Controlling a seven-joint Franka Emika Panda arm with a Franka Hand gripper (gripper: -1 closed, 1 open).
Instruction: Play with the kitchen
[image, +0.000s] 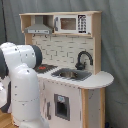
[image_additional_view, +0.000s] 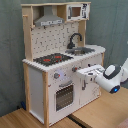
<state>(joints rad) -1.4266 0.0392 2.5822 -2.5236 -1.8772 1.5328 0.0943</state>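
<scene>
While gripper (image_additional_view: 89, 75) grip stays unclear, kitchen (image_additional_view: 55, 60) on wooden floor (image_additional_view: 100, 112), grey curtain (image: 114, 45) behind

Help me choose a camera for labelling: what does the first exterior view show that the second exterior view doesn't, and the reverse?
Only the first exterior view: the arm's bulky white body close up, hiding the kitchen's stove side. Only the second exterior view: the oven door, the whole red-ringed stove, and the gripper at the kitchen's front. Both exterior views: the kitchen, its black faucet, sink, grey hood.
</scene>
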